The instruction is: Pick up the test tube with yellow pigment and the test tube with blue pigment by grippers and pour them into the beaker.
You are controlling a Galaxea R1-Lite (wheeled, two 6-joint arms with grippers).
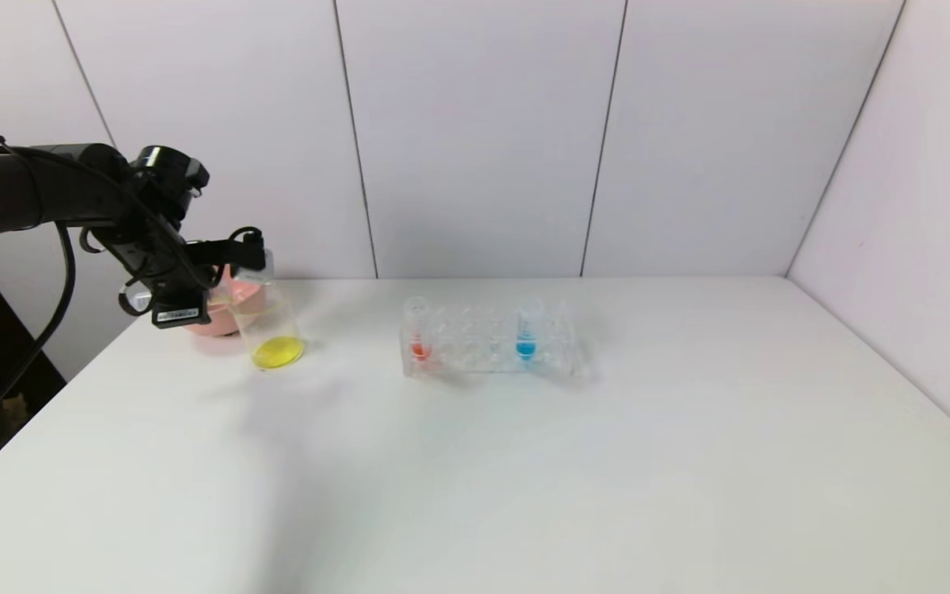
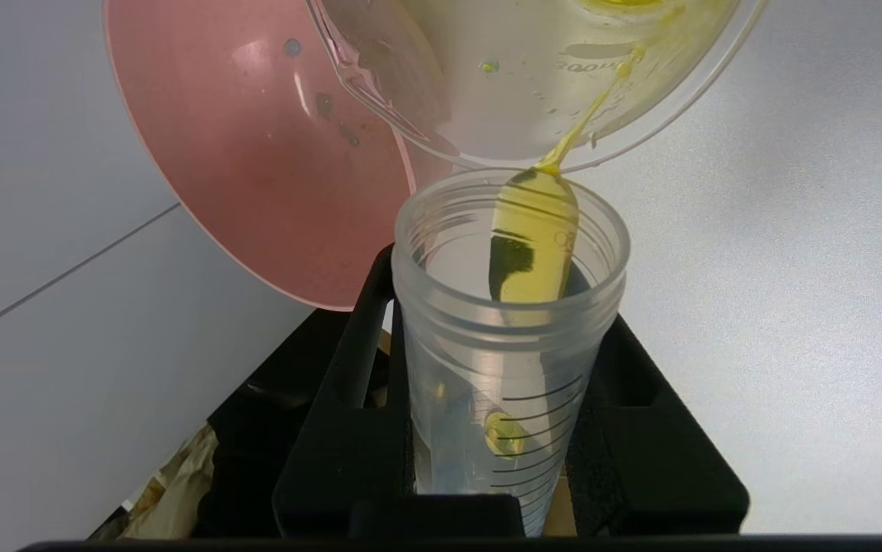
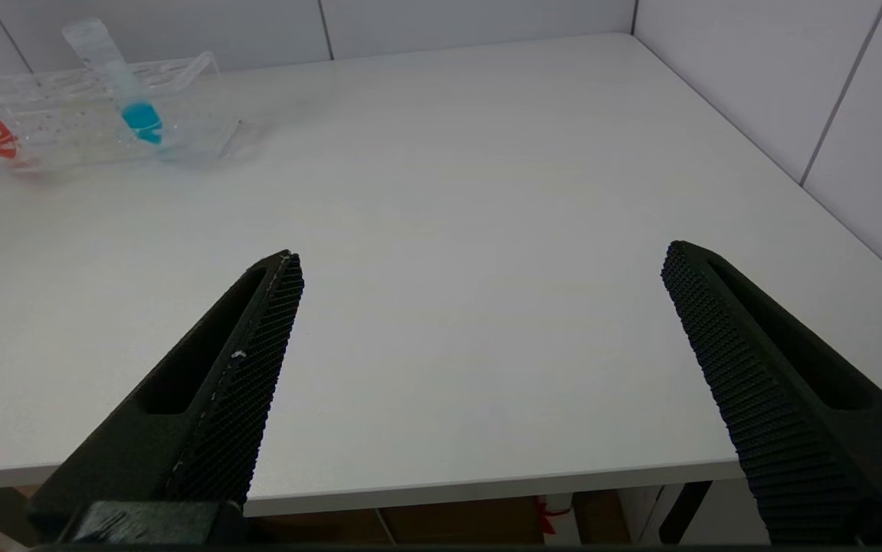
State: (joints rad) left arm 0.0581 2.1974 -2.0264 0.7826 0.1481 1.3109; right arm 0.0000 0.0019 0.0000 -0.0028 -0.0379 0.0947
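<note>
Nearest, the right gripper (image 3: 479, 268) hangs by the table's (image 1: 524, 478) front edge, its two ribbed black fingers (image 3: 257, 360) spread wide with nothing between them; it does not show in the head view. Farther in, about mid-table, the clear rack (image 1: 487, 342) stands with two tubes upright in it: the blue tube (image 1: 527, 330) toward its right end and a red tube (image 1: 418, 330) at its left end, each slim and clear with a little bright liquid at the rounded bottom. Several rack holes lie between them, so they are well apart. To the left of the rack, near the table's left edge, stands the beaker (image 1: 272, 330), a small clear cylinder with a pool of bright yellow liquid on its bottom. Above it the left gripper (image 1: 248, 256) pinches the yellow tube (image 2: 509, 337) between its fingers and holds it tipped, mouth at the beaker's rim. In the left wrist view the tube is clear with dark graduation lines and a threaded mouth; a yellow film clings to its inner wall, a thin yellow thread runs from its lip into the beaker, and a small yellow drop sits deeper inside. Just behind the beaker, near the back wall, sits a pink bowl (image 1: 227, 309), partly hidden by the gripper.
</note>
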